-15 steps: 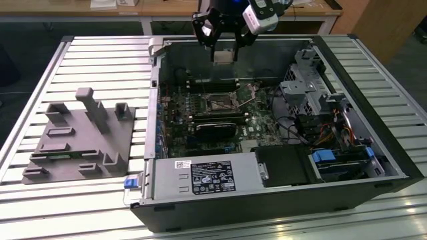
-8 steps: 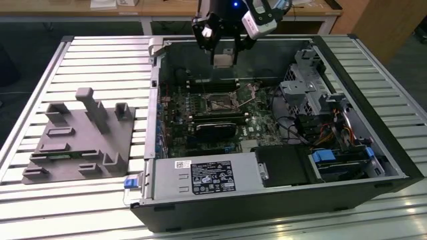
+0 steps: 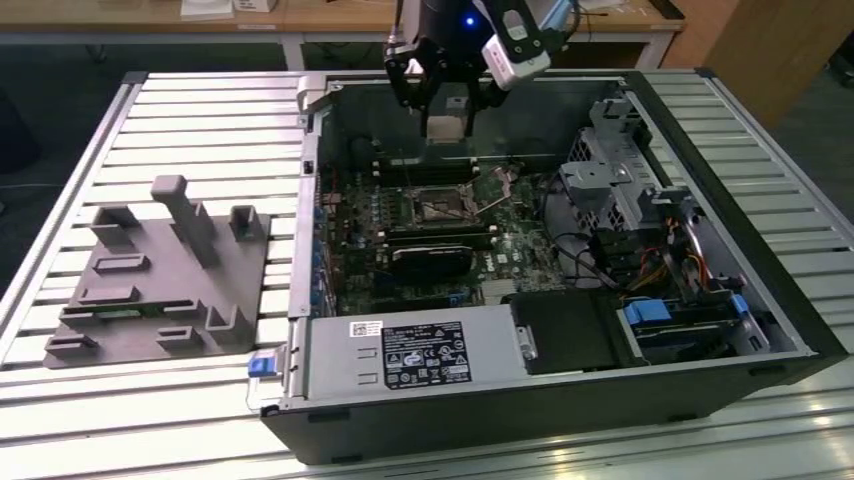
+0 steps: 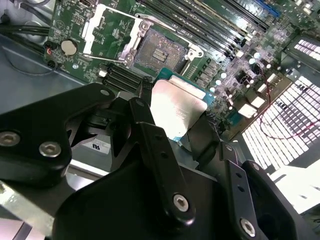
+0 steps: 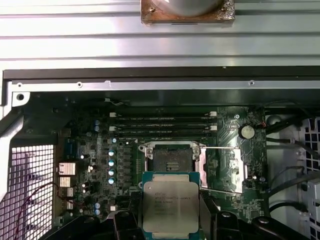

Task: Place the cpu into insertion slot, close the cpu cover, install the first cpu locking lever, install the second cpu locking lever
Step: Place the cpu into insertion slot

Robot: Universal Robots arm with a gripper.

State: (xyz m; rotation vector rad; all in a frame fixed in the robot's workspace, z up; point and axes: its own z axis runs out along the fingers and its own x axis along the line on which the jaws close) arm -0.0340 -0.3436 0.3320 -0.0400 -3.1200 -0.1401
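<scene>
My gripper (image 3: 446,120), in the upper centre of the exterior view, clamps the cpu (image 5: 170,207) above the open insertion slot (image 3: 437,203), the cpu cover (image 5: 222,167) swung aside.

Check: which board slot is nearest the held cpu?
The square insertion slot, cpu cover flipped open beside it, next to the cpu; the long memory slots lie beyond it.

Slatted metal table (image 3: 200,115), wooden workbench (image 3: 334,17) behind
</scene>
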